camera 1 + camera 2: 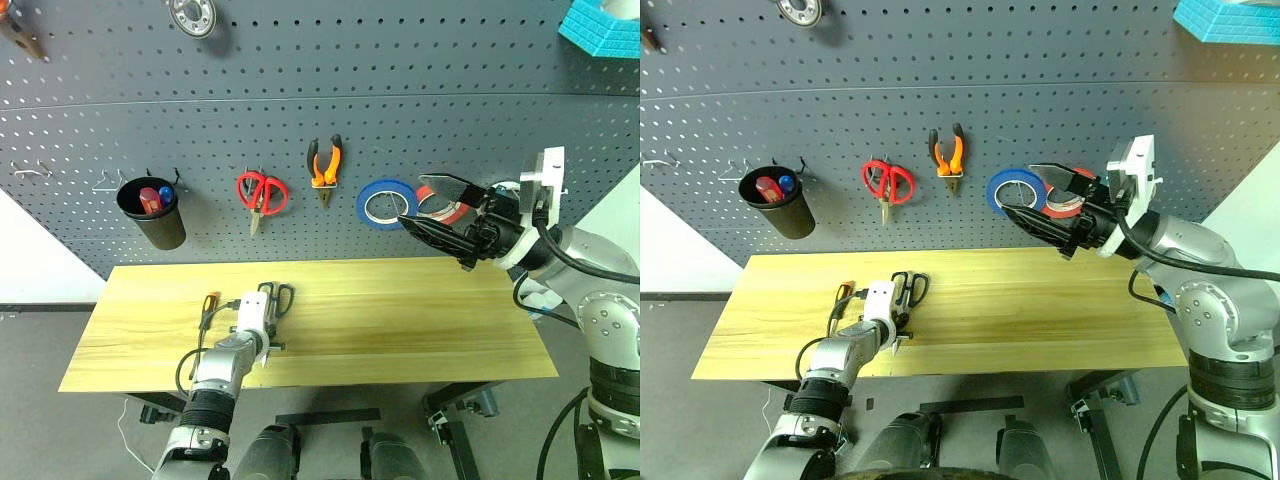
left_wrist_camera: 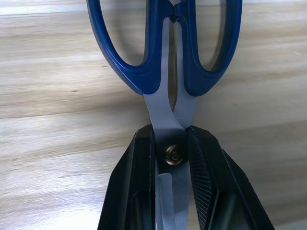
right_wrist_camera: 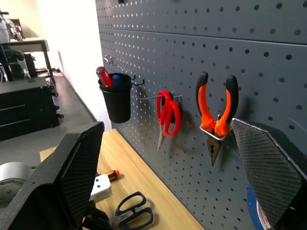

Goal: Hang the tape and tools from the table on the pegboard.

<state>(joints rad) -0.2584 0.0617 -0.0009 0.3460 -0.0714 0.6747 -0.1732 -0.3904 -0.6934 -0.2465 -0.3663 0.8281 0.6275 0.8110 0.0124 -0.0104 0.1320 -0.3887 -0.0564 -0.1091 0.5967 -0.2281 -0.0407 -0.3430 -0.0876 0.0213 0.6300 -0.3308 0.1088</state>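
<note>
Left wrist view is showing the left gripper pinching the scissors at the pivot, its two fingers pressing the blades from both sides while the dark blue handles are lying flat on the table. From the head views, one screwdriver is lying just beside that gripper, orange-and-black handle toward the pegboard.

Hanging on the pegboard in a row: one black cup holding a few items, one pair of red scissors, one pair of pliers, one blue roll and one red roll — the red one partly hidden behind the right gripper. That gripper is hovering high in front of the board with its jaws spread wide, holding nothing.

Two bare hooks are standing at the board's far left. The tabletop is lying bare from the scissors across to its right edge — plenty of open wood there — and the scissors and screwdriver are sitting well inside the near edge.
</note>
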